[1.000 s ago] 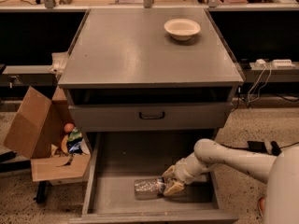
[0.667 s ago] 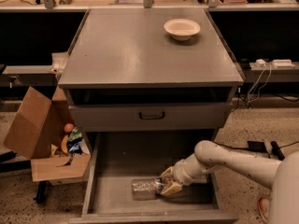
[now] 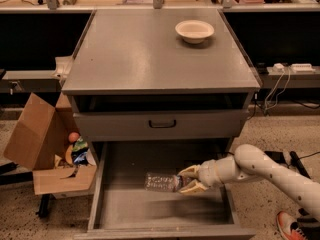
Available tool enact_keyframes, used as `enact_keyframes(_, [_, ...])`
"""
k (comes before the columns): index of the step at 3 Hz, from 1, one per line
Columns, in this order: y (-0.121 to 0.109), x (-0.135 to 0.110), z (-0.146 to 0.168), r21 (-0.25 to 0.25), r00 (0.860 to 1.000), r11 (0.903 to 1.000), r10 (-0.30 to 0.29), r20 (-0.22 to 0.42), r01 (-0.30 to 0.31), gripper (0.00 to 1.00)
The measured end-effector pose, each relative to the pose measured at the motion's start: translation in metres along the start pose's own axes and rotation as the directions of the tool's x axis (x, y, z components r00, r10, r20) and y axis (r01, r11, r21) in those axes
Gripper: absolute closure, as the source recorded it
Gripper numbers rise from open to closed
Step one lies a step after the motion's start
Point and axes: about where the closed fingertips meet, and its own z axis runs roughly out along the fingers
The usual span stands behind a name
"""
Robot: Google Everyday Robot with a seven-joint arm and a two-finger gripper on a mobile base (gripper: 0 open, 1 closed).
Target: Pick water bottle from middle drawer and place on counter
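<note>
pincer point(image 3: 186, 180) lifted water bottle point(image 3: 161, 182) within drawer point(image 3: 150, 211)

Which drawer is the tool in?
The lower, pulled-out deep grey metal drawer, where the tool meets the clear plastic bottle; the black-handled drawer above is slightly open.

Single arm point(image 3: 292, 180) seen entering from frame edge at 4 o'clock, white casing dotted with dark spots. Upper link is angled up toward 10 o'clock, ending at rounded elbow joint point(image 3: 248, 157). Forearm is directed from there toward 8 o'clock, sloping slightly down. Wrist point(image 3: 216, 172) is held nearly level, segmented, pale. Gripper point(image 3: 186, 179) is found low in view, at 5 o'clock from centre, pointed toward 9 o'clock, yellowish tips leading.
</note>
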Motion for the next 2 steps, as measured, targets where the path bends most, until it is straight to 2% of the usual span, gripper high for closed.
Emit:
enact_keyframes(1, [-0.0218, -0.0392, -0.0727, 0.094, 0.996, 0.9925, -0.081, 0.038, 0.077, 1.0])
enact_keyframes(2, [-0.0218, -0.0392, -0.0727, 0.094, 0.996, 0.9925, -0.081, 0.038, 0.077, 1.0])
